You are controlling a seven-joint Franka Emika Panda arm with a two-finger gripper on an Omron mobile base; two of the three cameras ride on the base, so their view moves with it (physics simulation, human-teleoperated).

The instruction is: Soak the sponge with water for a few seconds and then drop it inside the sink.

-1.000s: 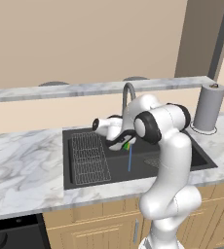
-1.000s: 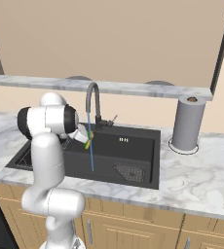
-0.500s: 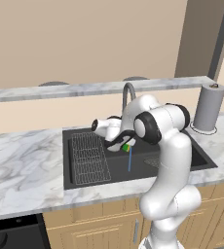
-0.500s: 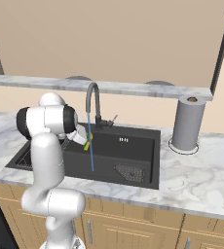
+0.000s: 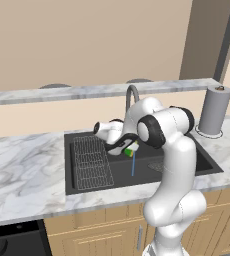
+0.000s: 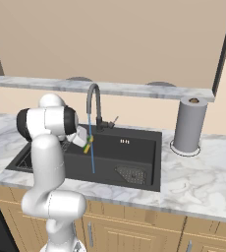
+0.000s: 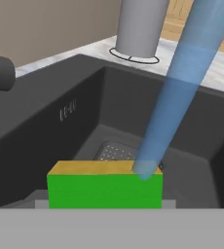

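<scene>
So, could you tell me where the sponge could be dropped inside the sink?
Bare sink floor lies between the wire rack and the mesh drain, and behind the drain. It is crowded under the faucet, where the tool holds the sponge in the water.

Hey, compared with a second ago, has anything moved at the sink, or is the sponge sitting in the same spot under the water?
The claw and the sponge have shifted and tilted slightly. The claw stays shut on the sponge, holding it under the water above the sink, and the stream still lands on the sponge's top edge. The faucet and the paper towel roll are where they were.
</scene>
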